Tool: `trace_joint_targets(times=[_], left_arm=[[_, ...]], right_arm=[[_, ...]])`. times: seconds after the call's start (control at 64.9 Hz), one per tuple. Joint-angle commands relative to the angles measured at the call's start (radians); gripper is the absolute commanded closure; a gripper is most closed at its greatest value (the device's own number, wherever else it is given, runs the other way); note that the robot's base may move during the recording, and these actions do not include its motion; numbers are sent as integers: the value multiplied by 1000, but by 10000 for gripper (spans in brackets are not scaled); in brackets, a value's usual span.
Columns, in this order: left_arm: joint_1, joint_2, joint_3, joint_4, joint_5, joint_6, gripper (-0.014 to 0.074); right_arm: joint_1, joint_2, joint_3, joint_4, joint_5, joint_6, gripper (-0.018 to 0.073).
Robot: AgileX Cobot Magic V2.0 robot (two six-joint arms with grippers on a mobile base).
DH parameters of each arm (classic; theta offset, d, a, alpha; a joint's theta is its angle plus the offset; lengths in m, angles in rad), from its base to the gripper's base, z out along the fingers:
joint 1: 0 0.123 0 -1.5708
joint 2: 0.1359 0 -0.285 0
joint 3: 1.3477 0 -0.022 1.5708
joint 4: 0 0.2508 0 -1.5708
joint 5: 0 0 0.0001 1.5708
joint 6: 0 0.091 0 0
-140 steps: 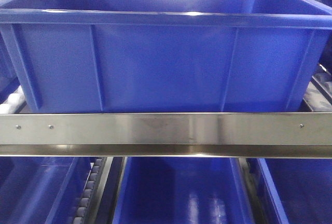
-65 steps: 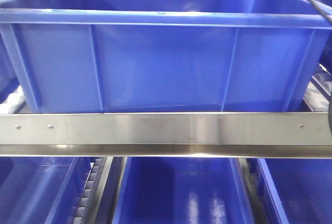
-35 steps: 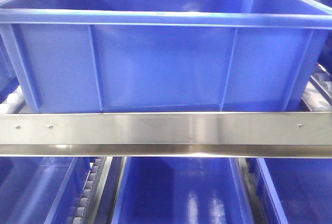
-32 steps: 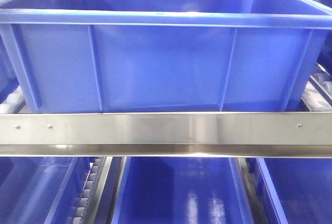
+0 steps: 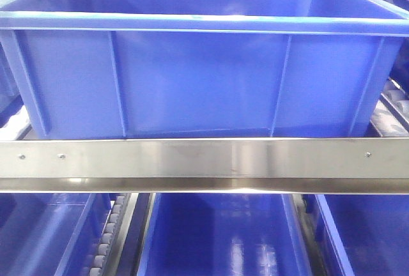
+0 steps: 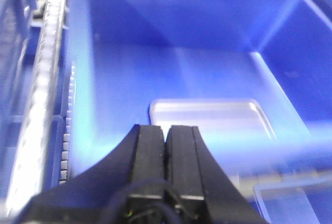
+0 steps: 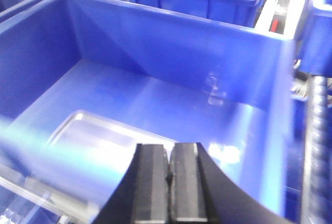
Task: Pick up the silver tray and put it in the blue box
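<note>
Silver tray (image 6: 210, 117) flat on the blue box (image 5: 198, 78) floor. Left gripper (image 6: 167, 136) and right gripper (image 7: 169, 169) above the box — both clenched, holding nothing.

So about two seconds back your silver tray (image 6: 210, 117) was hanging at 12 o'clock over the blue box (image 5: 198, 78) in the front view. Now it's gone from there and lies flat on the box floor, as both wrist views show. Just after the tray hung there, your fingertips were poking in at 11 and 1 o'clock above the rim; they've cleared out too. Left gripper (image 6: 167, 136) and right gripper (image 7: 169, 169) are both closed and empty above the box.
</note>
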Motion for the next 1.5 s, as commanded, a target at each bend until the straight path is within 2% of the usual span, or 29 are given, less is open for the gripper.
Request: trace_joint_targets(times=[0.0,0.154,0.308,0.879,0.909,0.987,1.064,1.11,1.171,1.218,1.341,1.403,1.48], left_arm=[[-3,-130,65,19,-87,-7,687],[-3,-392,188,19,-87,-7,687],[-3,-539,237,19,-87,-7,687],[-3,-558,244,19,-92,-7,692],[-3,-558,244,19,-92,-7,692],[-3,-558,244,19,-92,-7,692],[-3,-558,244,19,-95,-7,692],[-3,-558,244,19,-95,-7,692],[-3,-558,244,19,-95,-7,692],[-3,-558,244,19,-95,-7,692],[-3,-558,244,19,-95,-7,692],[-3,-558,244,19,-95,-7,692],[-3,-558,244,19,-95,-7,692]], right_arm=[[-1,-125,42,-21,-85,-11,507],[-1,-317,140,-21,-85,-11,507],[-1,-407,158,-21,-85,-11,507],[-3,-411,189,-16,-102,-13,510],[-10,-415,205,1,-95,-14,510],[-54,-434,266,128,-117,-33,510],[-126,-465,355,208,-261,-249,510],[-173,-484,411,329,-372,-421,510],[-231,-505,468,476,-454,-543,510],[-268,-523,498,519,-454,-548,510],[-332,-619,568,518,-353,-485,510],[-350,-684,592,497,-275,-421,510],[-356,-758,608,434,-203,-387,510]])
